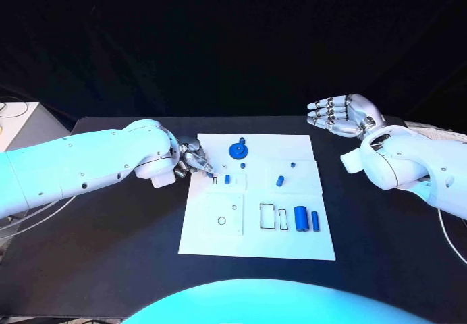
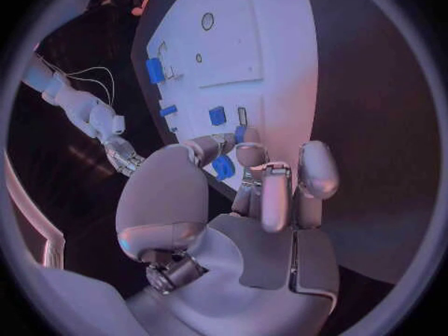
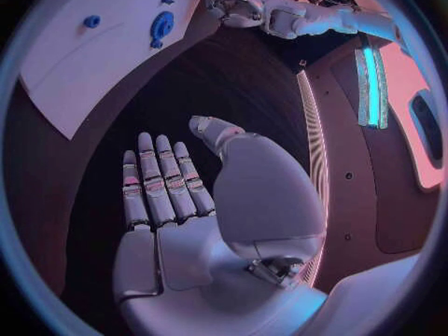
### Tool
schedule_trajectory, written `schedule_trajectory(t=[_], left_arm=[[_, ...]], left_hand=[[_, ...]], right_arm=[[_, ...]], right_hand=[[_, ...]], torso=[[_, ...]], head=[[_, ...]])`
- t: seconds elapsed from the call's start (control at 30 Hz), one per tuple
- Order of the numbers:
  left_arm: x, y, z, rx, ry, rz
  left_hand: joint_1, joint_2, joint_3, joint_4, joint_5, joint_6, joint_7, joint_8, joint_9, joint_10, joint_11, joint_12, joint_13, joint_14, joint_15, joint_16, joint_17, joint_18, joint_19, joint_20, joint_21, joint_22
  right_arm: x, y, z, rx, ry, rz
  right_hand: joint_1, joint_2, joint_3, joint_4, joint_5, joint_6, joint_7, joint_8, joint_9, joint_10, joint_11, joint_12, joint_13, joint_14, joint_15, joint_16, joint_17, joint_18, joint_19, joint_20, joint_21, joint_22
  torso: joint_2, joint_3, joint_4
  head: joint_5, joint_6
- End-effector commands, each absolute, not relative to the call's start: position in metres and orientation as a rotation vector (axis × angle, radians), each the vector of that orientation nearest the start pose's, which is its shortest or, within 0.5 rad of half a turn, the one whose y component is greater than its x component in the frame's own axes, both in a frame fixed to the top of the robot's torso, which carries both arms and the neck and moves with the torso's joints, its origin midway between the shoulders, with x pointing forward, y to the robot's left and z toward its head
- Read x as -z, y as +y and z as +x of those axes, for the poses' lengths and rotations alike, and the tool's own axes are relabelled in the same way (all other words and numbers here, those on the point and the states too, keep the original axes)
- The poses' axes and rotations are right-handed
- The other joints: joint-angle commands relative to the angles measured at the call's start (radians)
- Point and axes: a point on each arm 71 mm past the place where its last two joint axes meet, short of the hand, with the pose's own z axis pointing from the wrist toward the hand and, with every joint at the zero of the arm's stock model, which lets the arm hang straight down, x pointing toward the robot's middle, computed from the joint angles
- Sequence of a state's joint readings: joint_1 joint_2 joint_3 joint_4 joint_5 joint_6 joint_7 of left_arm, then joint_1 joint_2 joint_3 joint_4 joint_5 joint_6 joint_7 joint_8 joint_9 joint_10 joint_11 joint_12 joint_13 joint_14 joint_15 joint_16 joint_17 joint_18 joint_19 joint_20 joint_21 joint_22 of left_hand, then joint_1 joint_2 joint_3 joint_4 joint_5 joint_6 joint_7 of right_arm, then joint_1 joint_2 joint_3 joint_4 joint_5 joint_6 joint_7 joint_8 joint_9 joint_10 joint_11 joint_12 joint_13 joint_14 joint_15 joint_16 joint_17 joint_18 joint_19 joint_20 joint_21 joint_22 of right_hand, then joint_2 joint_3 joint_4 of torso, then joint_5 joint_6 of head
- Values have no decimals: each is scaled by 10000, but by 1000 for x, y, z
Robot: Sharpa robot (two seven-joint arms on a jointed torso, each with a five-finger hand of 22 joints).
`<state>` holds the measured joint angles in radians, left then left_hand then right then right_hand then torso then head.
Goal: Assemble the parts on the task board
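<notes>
- Leftmost, the left hand (image 1: pixel 191 162) is reaching in over the left edge of the task board (image 1: pixel 258 236), its fingers curled down toward the board's upper left part. The left wrist view shows the fingertips (image 2: pixel 245 154) bunched around a small blue part (image 2: pixel 224 167) right at the board's edge; whether they are actually pinching it or only touching it, I cannot tell.
- Just beside those fingers, a small blue peg (image 1: pixel 227 179) is lying on the board, near the outline of a slot.
- Above it, toward the board's far edge, a round blue wheel-shaped part (image 1: pixel 239 150) is sitting on the white surface.
- Further right, near the board's middle, another small blue piece (image 1: pixel 280 180) is lying tilted, well apart from the left hand.
- Lower on the board, a wide blue cylinder (image 1: pixel 301 218) and a thinner blue cylinder (image 1: pixel 314 220) are lying side by side, just right of two empty rectangular outlines.
- At the far right, the right hand (image 1: pixel 341 113) is hovering off the board above the black table (image 1: pixel 117 236), palm facing sideways toward me, fingers straight and close together, thumb out to the side, holding nothing; the right wrist view shows the same flat hand (image 3: pixel 187 201).
</notes>
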<state>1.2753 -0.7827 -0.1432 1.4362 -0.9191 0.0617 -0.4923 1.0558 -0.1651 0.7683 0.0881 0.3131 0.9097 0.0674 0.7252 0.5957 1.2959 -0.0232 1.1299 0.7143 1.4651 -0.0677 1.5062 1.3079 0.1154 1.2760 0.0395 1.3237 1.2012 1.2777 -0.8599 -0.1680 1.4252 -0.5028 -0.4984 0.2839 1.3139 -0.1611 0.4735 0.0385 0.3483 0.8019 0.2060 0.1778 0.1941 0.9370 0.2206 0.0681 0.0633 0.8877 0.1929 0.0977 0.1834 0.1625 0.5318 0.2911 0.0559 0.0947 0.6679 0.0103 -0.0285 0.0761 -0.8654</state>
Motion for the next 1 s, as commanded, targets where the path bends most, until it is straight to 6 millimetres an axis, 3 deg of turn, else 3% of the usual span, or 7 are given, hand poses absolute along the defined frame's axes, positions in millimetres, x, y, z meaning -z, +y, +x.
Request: schedule_trajectory(t=[0.03,1.0], left_arm=[[232,212,487,4401,23209,-3047],[238,205,484,4237,23664,-2219]], left_hand=[[9,99,1667,-1715,60,207,-167,27,4,59,-22,42,8,708,-92,64,1170,-207,80,-19,35,8],[0,77,1672,-1745,93,230,-175,22,-11,89,-28,67,66,715,-99,75,1198,-205,77,-25,37,7]], right_arm=[[185,-251,504,-10797,14936,6274],[187,-251,504,-10796,14965,6292]], right_hand=[[-85,24,74,12,36,66,705,-59,-13,7,36,-33,-2,2,47,-23,-15,-62,-62,11,-34,-17],[-101,17,91,19,132,76,703,-75,-20,5,35,-32,-2,3,48,-22,-34,-63,-87,11,-29,-36]], torso=[[10,0,-12],[16,1,-22]], head=[[24,-14],[-9,-73]])
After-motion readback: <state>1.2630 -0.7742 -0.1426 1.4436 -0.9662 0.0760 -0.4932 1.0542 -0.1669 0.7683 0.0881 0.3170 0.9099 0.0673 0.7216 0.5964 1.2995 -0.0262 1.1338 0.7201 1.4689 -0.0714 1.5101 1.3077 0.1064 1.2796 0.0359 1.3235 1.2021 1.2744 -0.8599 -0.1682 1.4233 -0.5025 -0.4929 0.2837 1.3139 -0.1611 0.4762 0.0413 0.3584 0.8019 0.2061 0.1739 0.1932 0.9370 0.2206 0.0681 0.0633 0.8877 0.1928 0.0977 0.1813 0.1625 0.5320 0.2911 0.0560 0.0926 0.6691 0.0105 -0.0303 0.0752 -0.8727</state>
